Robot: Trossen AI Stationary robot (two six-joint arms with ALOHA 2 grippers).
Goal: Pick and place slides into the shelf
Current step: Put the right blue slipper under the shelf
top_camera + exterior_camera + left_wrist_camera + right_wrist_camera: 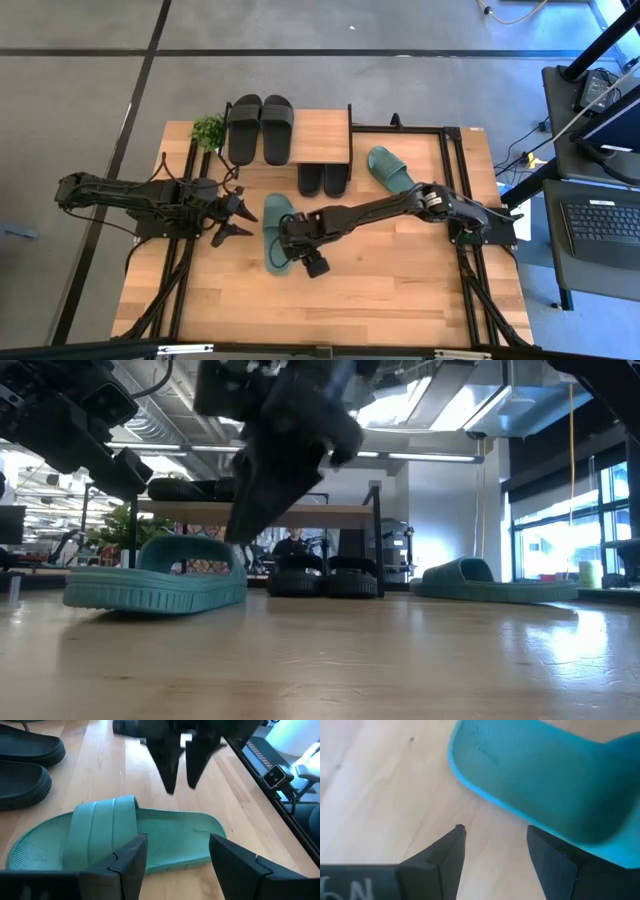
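A teal slide (275,225) lies sole-down on the wooden table between my two grippers, and its strap (102,822) shows in the left wrist view. My right gripper (495,835) hangs open above the slide's near end, pointing steeply down; its fingers touch nothing. My left gripper (175,865) stands open just left of the slide, clear of it. A second teal slide (390,168) lies flat to the right of the shelf (325,135). Two black slides (260,128) rest on the shelf's top board, and two more (323,180) stand under it.
A small green plant (208,130) stands at the shelf's far left corner. Black frame rails (465,270) run along the table's left and right sides. Bare wood (380,290) spreads toward the near edge. Desks with a keyboard (600,225) stand off to the right.
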